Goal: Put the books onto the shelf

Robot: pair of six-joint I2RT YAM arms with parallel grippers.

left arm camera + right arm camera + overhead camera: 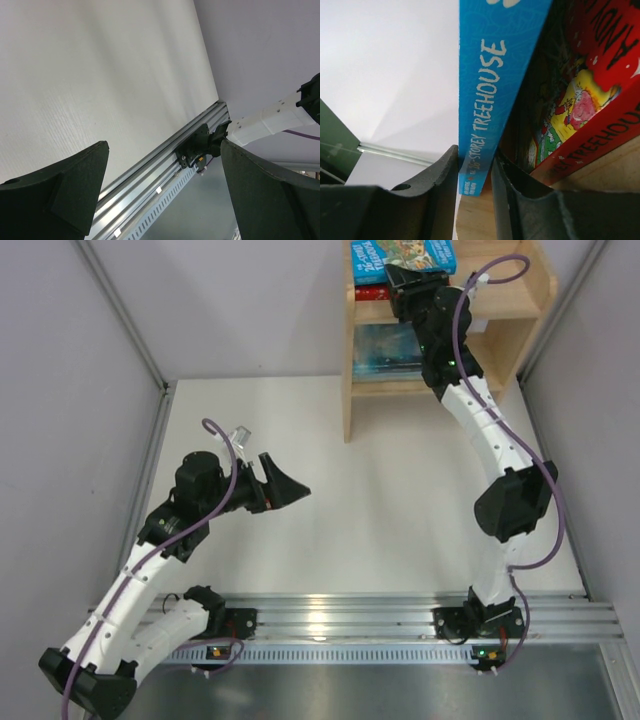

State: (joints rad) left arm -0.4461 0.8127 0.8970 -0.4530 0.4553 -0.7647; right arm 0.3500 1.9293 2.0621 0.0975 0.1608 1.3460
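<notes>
Blue book (492, 90) sits at the top tier of the shelf (522, 302), just above the red book (605, 60), its spine running straight out from the right gripper (475, 167), whose narrowed jaws clamp its near end, while the left gripper (282, 480) gapes wide, well apart over the table (390, 520).

Glossy blue book (487, 75), bare wood shelf (530, 295)

the blue book (490, 75) has "storey treehouse" in white letters along its spine; the smaller print before and below it is too small to read. the red book (605, 65) shows "treehouse" on its spine and black "andy" on its cover.
</notes>
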